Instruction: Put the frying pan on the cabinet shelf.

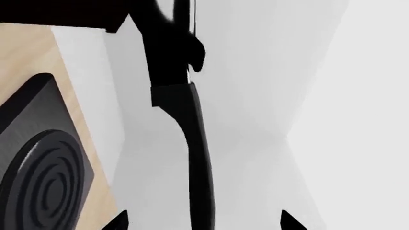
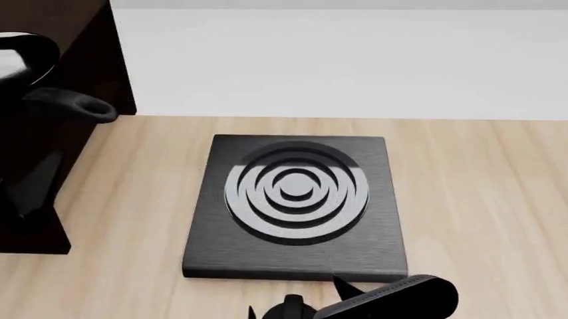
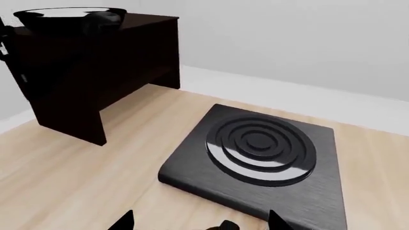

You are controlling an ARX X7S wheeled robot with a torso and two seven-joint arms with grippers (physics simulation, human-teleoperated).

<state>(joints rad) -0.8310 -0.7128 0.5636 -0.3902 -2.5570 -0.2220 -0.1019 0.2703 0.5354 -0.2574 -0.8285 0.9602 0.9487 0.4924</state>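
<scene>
Up on the top board of the dark cabinet (image 3: 96, 57), the frying pan (image 3: 70, 18) is seen in the right wrist view, its glossy black bowl resting on the cabinet shelf (image 3: 150, 20) at the near end. In the head view only part of the pan shows at the left edge, and its long handle with the loop hole at its end (image 2: 76, 106) juts out past the cabinet's front toward the table. In the left wrist view the handle is seen as a long black bar running away from the camera between the two fingertips of the left gripper (image 1: 204, 221); the tips stand well apart, and whether they press on the handle cannot be told. The cabinet stands on the light wooden tabletop (image 2: 479, 186) at its left side. Near the table's middle the black square plate (image 2: 297, 206) with concentric rings lies flat, apart from the cabinet. At the near edge the right gripper (image 3: 201, 223) is held low above the wood, just in front of the plate, its fingertips spread wide and holding nothing.
</scene>
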